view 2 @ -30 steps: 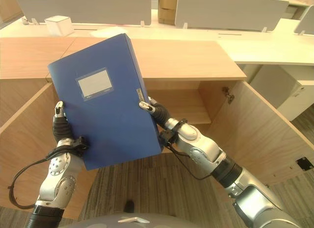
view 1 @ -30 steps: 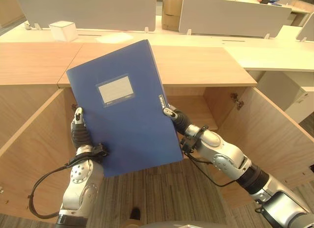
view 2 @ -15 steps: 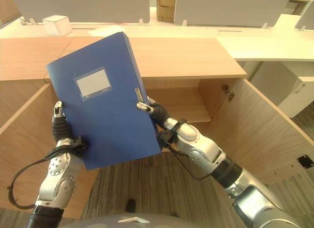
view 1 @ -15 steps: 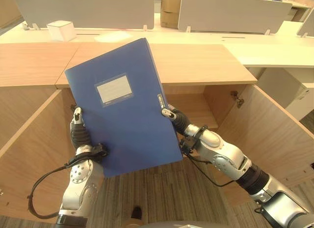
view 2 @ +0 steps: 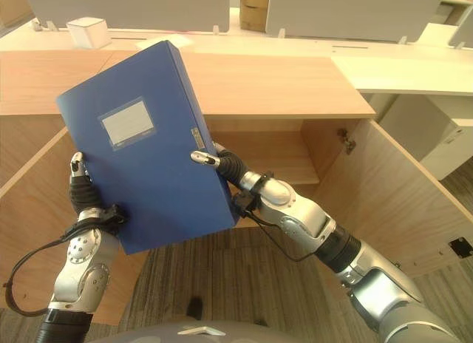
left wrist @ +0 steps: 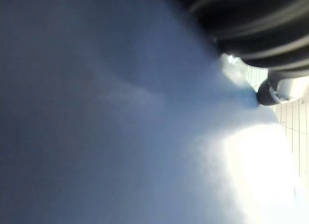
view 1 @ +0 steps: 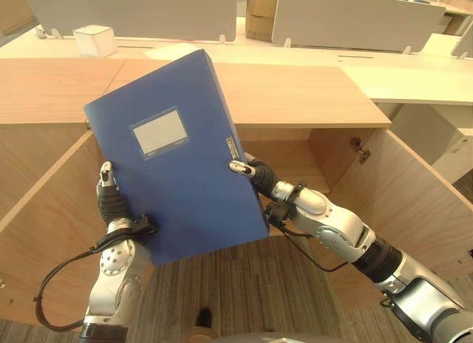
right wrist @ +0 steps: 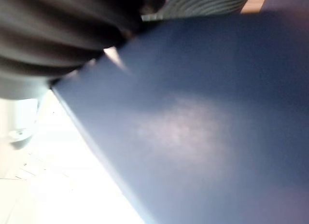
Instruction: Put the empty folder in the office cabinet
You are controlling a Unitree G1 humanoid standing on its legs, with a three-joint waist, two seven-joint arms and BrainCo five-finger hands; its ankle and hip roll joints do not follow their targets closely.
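Open-plan office with pale desks and grey divider screens at the far side; nearer, a low light-wood office cabinet with both doors swung open and a bare shelf inside. Held up in front of that opening, a large flat blue box folder with a pale label pocket, upright but leaning left, long axis rising away from the floor. Pressed between two hands: left hand against the near-left edge, low down, fingers pointing up along it; right hand against the spine on the right, by the small rectangular plate. How far either hand's fingers curl round the folder cannot be told. Cabinet opening directly beyond and slightly right of the folder, right hand nearer it; likely calls for pushing forward and down toward the shelf.
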